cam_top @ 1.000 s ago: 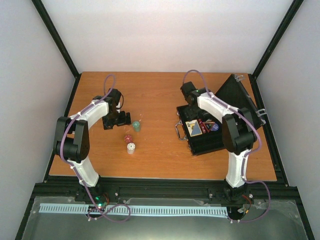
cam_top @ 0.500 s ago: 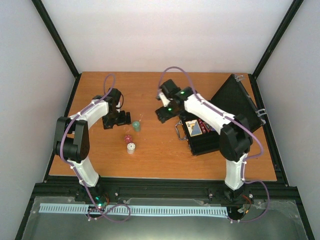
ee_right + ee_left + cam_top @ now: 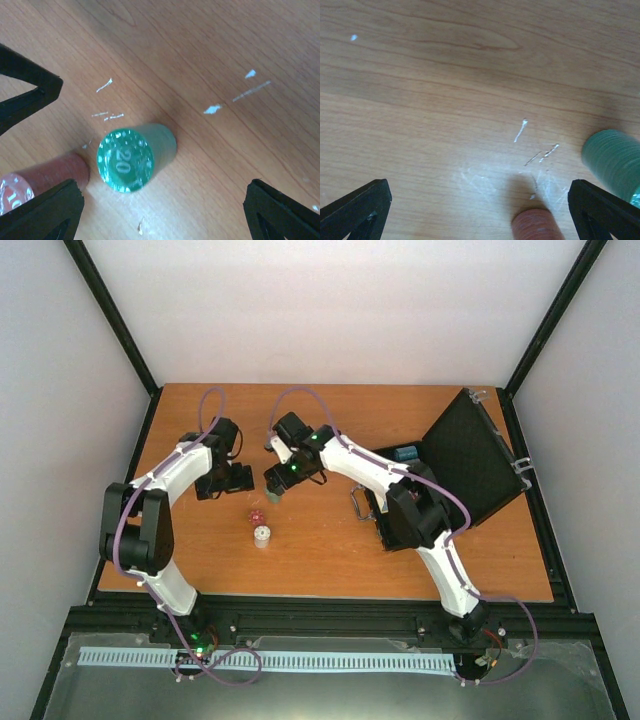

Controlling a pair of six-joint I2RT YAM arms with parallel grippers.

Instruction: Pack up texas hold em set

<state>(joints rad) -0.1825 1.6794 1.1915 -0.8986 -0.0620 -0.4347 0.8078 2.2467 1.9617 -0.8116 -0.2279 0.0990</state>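
Only the right wrist view shows the 20 on the green chip stack (image 3: 131, 161), which stands ungrasped just ahead of the wide-spread right gripper (image 3: 162, 210) (overhead it is a blur). The left gripper (image 3: 480, 210), also spread and empty, hangs just left. Bare table (image 3: 320, 570) lies all round, and the open briefcase (image 3: 470, 455) sits at the right edge.

Cylindrical chip stacks, three: green stack (image 3: 131, 159) marked 20, red stack (image 3: 52, 175), white stack (image 3: 262, 536). Open black rectangular briefcase (image 3: 470, 455): one. Small blue object (image 3: 405, 453) by its lid: one.
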